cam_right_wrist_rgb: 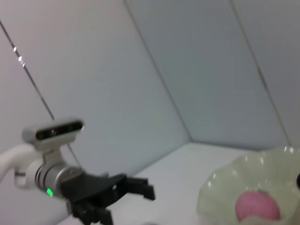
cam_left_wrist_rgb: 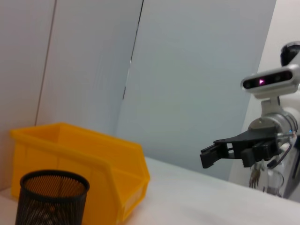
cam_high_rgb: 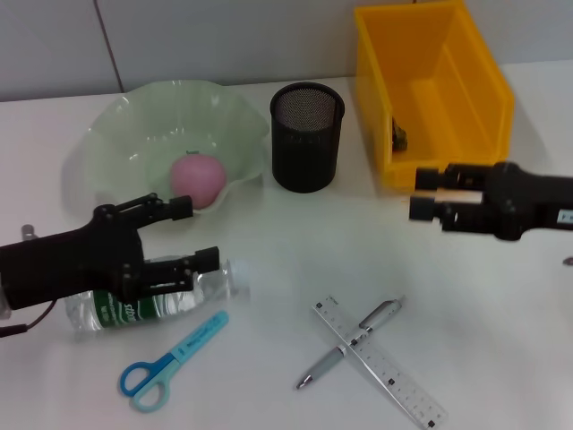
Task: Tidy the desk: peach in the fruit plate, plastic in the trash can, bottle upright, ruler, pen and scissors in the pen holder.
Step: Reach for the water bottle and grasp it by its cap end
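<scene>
The peach [cam_high_rgb: 197, 177] [cam_right_wrist_rgb: 257, 206] lies in the fruit plate [cam_high_rgb: 112, 125] [cam_right_wrist_rgb: 220, 180]. The bottle [cam_high_rgb: 157, 303] lies on its side on the desk [cam_high_rgb: 295, 242], partly hidden under my left gripper [cam_high_rgb: 197, 233] [cam_right_wrist_rgb: 143, 190], which hovers over it open. The scissors [cam_high_rgb: 170, 363] lie in front of the bottle. The pen [cam_high_rgb: 351, 343] lies crossed over the ruler [cam_high_rgb: 385, 367]. The pen holder [cam_high_rgb: 306, 136] [cam_left_wrist_rgb: 51, 197] stands beside the trash can [cam_high_rgb: 430, 90] [cam_left_wrist_rgb: 93, 159], which holds a small dark crumpled piece [cam_high_rgb: 399, 136] that looks like the plastic. My right gripper [cam_high_rgb: 425, 194] [cam_left_wrist_rgb: 211, 154] hangs open just before the trash can's front lip.
A grey wall runs behind the desk. The pen holder stands between the fruit plate and the trash can. White desk surface lies between the two grippers.
</scene>
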Available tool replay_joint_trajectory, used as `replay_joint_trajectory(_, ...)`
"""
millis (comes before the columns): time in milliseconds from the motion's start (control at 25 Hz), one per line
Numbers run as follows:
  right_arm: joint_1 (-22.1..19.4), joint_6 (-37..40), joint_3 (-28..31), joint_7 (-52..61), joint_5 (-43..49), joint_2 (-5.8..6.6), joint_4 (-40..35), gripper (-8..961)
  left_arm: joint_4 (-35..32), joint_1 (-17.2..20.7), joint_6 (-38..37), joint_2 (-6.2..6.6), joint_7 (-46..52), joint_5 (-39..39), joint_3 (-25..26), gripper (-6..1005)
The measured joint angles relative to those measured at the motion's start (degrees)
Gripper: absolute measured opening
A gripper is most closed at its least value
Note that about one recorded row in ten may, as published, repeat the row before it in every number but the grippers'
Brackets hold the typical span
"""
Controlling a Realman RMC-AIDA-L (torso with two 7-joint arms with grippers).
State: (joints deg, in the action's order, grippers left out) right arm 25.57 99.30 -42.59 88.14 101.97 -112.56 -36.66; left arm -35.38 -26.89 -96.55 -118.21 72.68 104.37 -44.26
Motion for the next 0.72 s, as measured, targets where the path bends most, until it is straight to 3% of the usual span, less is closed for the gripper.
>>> replay_joint_trajectory(600,0.14,-0.45,-0.42,-0.94,5.01,-0.64,0.21,657,-4.39,-3.14,2.07,0.04,4.54,4.34,-3.3,861)
replay_joint_trajectory(720,0.23,-0.53,-0.68,-0.96,6.06,-0.64,0.24,657,-7.09,-3.28,3.09,0.04,5.95,4.45,-6.05,861)
